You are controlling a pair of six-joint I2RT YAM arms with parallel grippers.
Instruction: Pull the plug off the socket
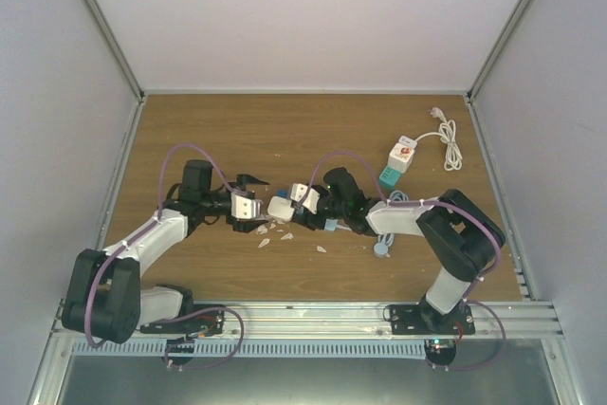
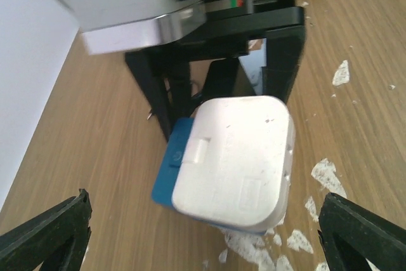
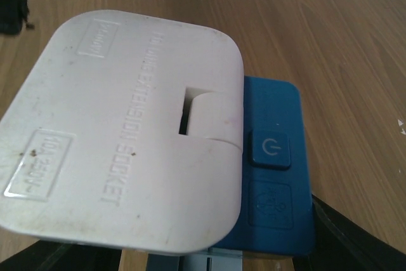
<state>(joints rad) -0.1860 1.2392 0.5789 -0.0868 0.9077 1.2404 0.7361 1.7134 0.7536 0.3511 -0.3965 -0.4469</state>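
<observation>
Left arm (image 1: 156, 234), right arm (image 1: 398, 218): black joints, white shells, purple cables (loosely looped); left end effector (image 2: 203, 214) black.

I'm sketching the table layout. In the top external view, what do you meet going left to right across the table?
Left hand → white-and-blue socket block → small round grey piece → teal-and-white adapter → white cable.

Counting two arms: left arm (image 1: 142, 239), right arm (image 1: 455, 230). Two grippers are showing: left gripper (image 1: 258, 204), right gripper (image 1: 292, 206). Two socket cubes are showing: centre socket cube (image 1: 280, 208), far-right socket cube (image 1: 400, 160). One white cord (image 1: 453, 147) is showing, ending in one plug (image 1: 436, 113). One small round grey piece (image 1: 381, 250) is showing. White flakes (image 1: 265, 243) are numbering about five; tinier ones are blurring out.
</observation>
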